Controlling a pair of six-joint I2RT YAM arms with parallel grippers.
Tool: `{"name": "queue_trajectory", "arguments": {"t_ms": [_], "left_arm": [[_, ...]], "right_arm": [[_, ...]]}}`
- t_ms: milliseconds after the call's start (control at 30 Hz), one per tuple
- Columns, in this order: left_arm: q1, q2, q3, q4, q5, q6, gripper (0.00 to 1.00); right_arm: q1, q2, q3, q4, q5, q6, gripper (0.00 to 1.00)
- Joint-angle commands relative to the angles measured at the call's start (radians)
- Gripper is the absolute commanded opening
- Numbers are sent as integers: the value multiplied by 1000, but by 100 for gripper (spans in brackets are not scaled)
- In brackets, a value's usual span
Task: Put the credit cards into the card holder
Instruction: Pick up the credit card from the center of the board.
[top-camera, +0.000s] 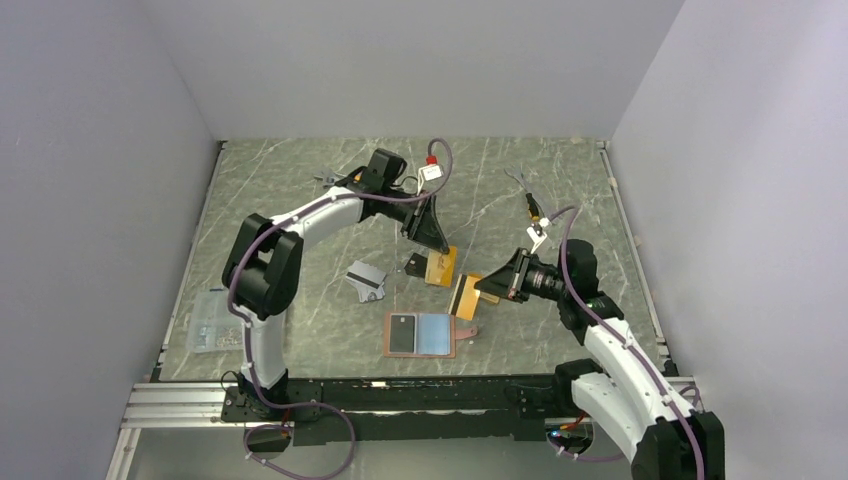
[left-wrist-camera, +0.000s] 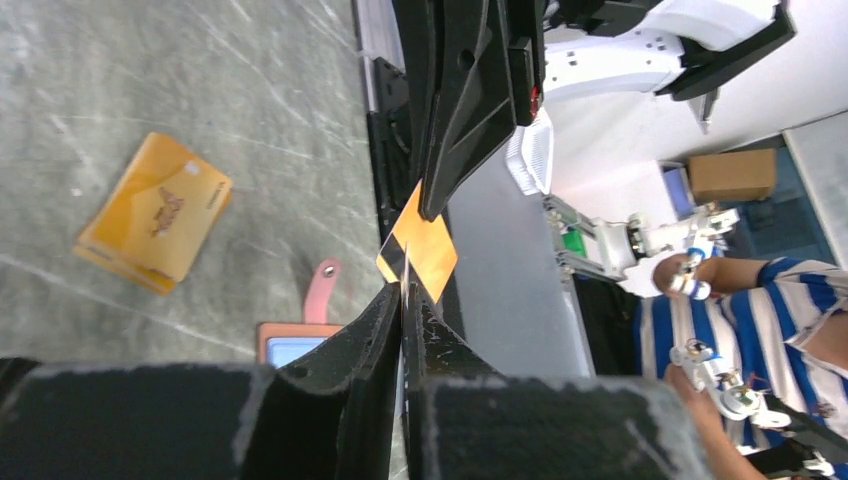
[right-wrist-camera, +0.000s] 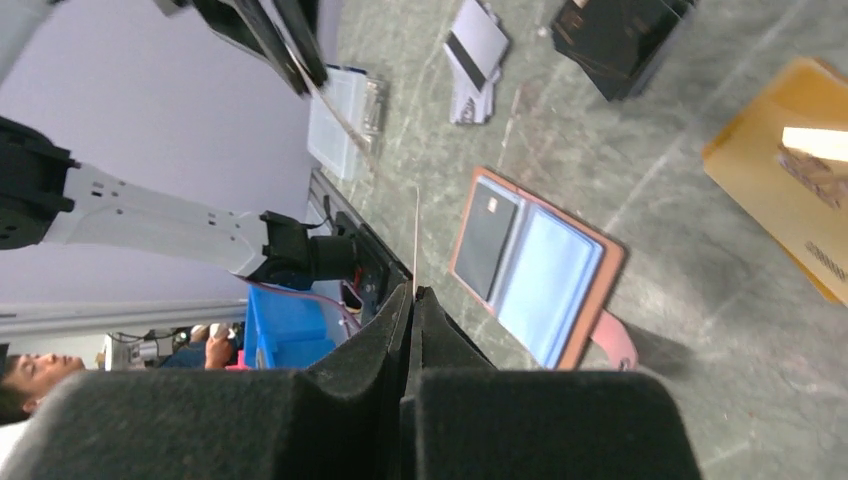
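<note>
Between the right fingers (right-wrist-camera: 385, 335), pinched edge-on, stands an orange-gold plastic card with a dark stripe (left-wrist-camera: 428, 252). Just beyond them, the open reddish-brown leather card holder (right-wrist-camera: 608, 272) lies on the desk (top-camera: 300, 200). The left fingers (left-wrist-camera: 372, 335) show a hairline gap; they hold a card. No print is legible.

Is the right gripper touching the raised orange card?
Touching. The right wrist view shows the right gripper shut on the raised orange card, seen edge-on between its fingertips.

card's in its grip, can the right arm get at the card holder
Probably yes: the card holder lies open close to the right gripper, which holds an orange card, with nothing between them.
</note>
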Motion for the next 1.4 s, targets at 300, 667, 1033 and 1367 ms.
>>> {"name": "queue_trajectory", "arguments": {"t_ms": [300,667,1033,1367], "left_arm": [[-46,261,290,-134,-161,83,12],[-96,426,513,-134,-182,45,24],[5,26,91,7,-71,-37,47],[-7,-120,-187,414,42,-306,58]], "right_arm": [[-20,-129,225,-510,283,-141,0],[-25,-159,246,-544,305,-140,0],[-29,-66,237,-341,160,-145,0],[-29,61,219,-61,-14,-64,0]]}}
